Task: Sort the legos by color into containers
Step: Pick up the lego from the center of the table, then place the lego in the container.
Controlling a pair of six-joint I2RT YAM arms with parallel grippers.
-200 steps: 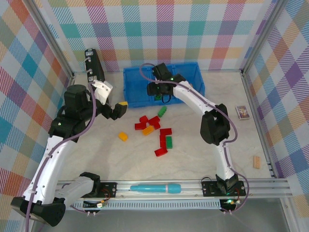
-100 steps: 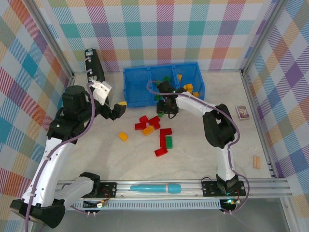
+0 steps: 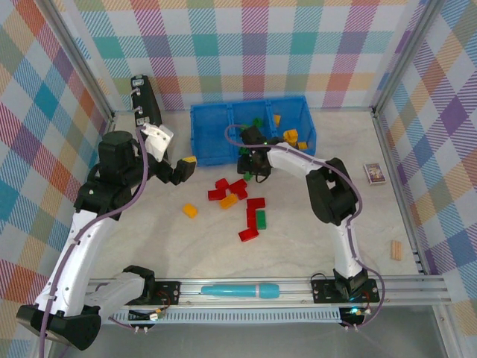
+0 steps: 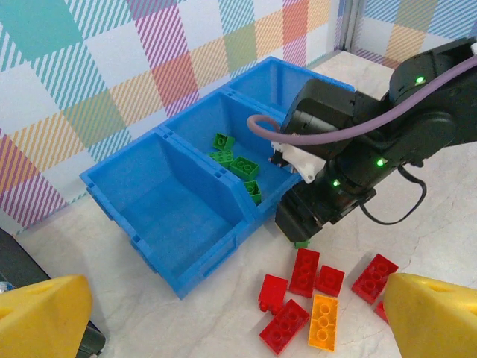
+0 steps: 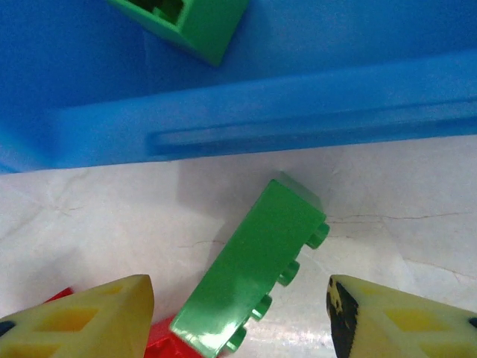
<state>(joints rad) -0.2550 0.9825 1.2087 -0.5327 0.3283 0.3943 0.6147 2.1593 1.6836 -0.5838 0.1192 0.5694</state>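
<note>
The blue tray [image 3: 201,110] holds the containers: green legos [image 4: 242,165] lie in the middle one, yellow ones [image 3: 291,136] in the right one, and the left one [image 4: 175,205] is bare. My right gripper [image 3: 250,165] is low on the table just in front of the tray, open. A green brick [image 5: 253,283] lies on its side between its yellow fingers [image 5: 89,317], touching neither. Red legos [image 3: 227,186], an orange one [image 4: 324,321], a yellow one [image 3: 191,211] and another green one [image 3: 261,218] lie loose on the table. My left gripper [image 3: 182,170] hovers open left of them, holding nothing.
A black case [image 3: 145,101] stands at the back left. A teal pen-like cylinder [image 3: 238,289] lies by the front rail. A small card box [image 3: 374,173] and a wooden block [image 3: 396,250] sit at the right. The tray's front wall [image 5: 261,119] is close behind the green brick.
My right gripper has come from over the tray's middle compartment down to the table in front of it, around the green brick. The left arm has stayed put.
</note>
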